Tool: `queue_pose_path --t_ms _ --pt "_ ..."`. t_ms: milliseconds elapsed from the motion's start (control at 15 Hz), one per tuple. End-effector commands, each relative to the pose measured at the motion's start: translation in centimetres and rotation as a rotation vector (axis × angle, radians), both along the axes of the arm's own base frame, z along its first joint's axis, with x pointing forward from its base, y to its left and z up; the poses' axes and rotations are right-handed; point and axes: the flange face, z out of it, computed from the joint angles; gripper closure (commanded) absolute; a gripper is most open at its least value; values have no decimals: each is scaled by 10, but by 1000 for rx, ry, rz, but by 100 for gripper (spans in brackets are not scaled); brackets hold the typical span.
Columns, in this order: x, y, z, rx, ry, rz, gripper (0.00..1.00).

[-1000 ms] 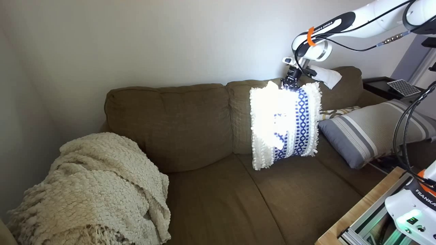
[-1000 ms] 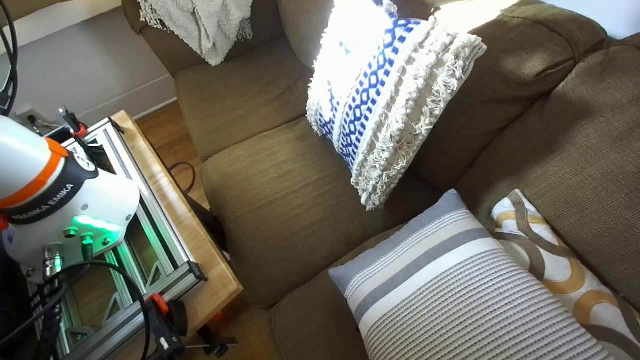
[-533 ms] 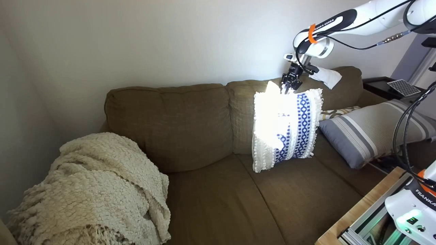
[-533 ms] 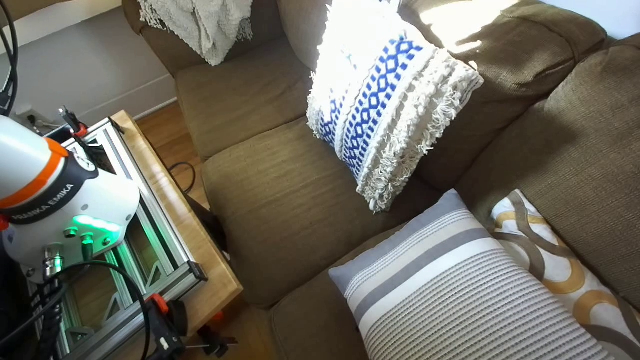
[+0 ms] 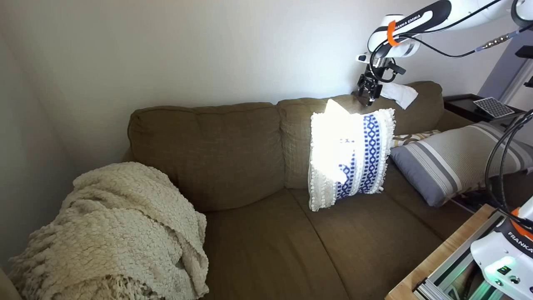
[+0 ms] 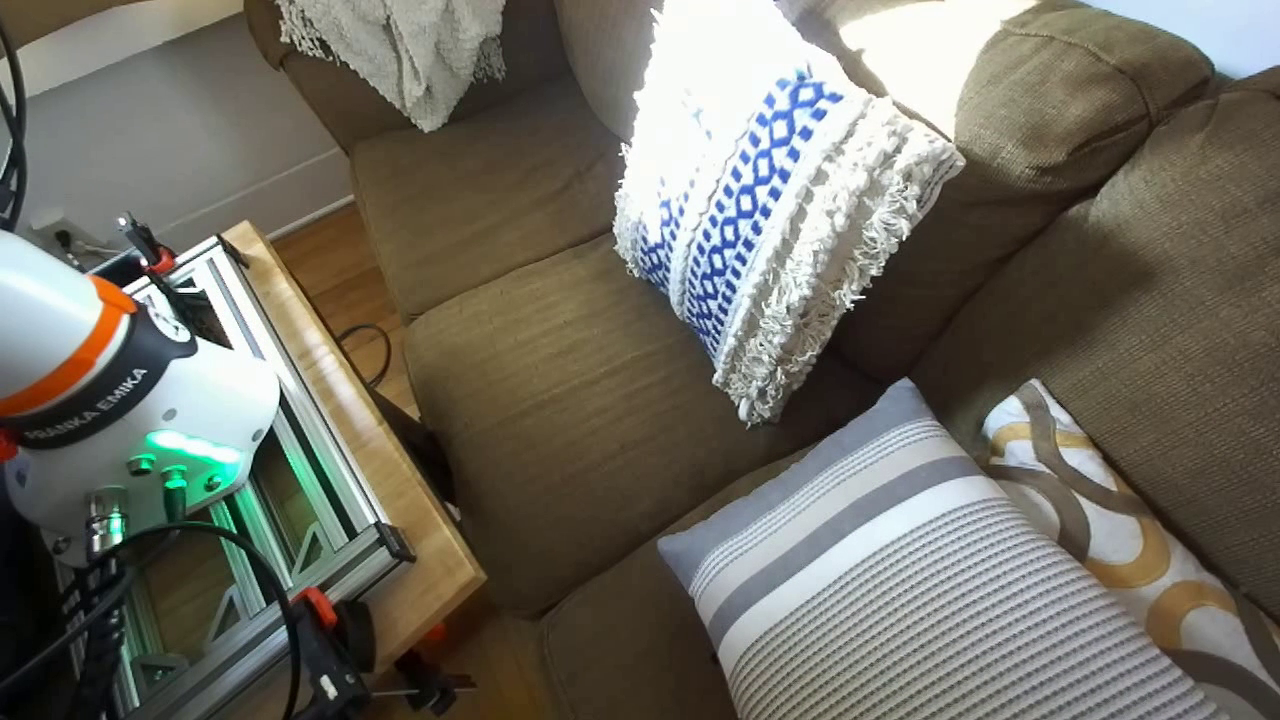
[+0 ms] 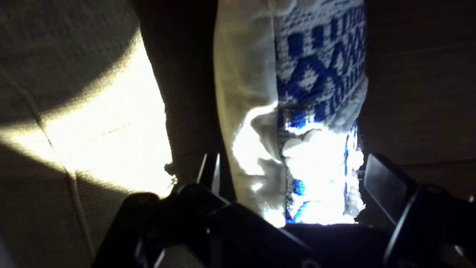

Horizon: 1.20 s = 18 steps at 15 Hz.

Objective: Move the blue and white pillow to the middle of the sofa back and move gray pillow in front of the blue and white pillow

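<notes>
The sofa (image 5: pixel 258 250) looks soft, so a pillow stood on it may sag or tip, and the plump sofa back (image 5: pixel 208 154) would likely give only a yielding support. The gray pillow (image 5: pixel 462 158) lies slanted at the right in an exterior view, not yet in its place, and overlaps the yellow pillow (image 6: pixel 1130 540); pulled sideways rather than lifted, it could drag that along, and being bulky it might slip from a shallow pinch. The blue pillow (image 5: pixel 354 154) leans against the sofa back just right of the seam (image 5: pixel 282 146) there, so its placing looks done or nearly so, though it may count as off-centre. Only that lean seems to hold it, so a bump while the gray pillow is brought in front could slide or topple it. The gripper (image 7: pixel 293 173) holds nothing, its fingers (image 7: pixel 385 184) spread wide above the blue pillow's upper edge; swung low to the right, it could sweep away the white cloth (image 5: pixel 399 95) on the sofa back. The shaggy fringe (image 6: pixel 845 240) along the blue pillow's edge might snag on a finger if the gripper dips or shifts sideways before rising clear
</notes>
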Motion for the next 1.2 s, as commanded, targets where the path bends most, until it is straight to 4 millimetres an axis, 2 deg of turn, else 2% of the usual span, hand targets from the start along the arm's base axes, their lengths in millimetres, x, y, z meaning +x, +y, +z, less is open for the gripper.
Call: queue_pose_path --t_ms 0,133,200,267,600,733,1133 --pt "-43 -22 4 -75 -2 -182 0" --pt "-59 -32 -1 -68 -39 -295 0" --pt "-33 -30 3 -58 -14 -211 0" --pt "-38 -33 2 -58 -16 -225 1" --pt "-33 -27 5 -56 -24 -214 0" --pt "-37 -49 -2 -46 -56 -373 0" --pt "-66 -84 -10 -47 -154 -682 0"
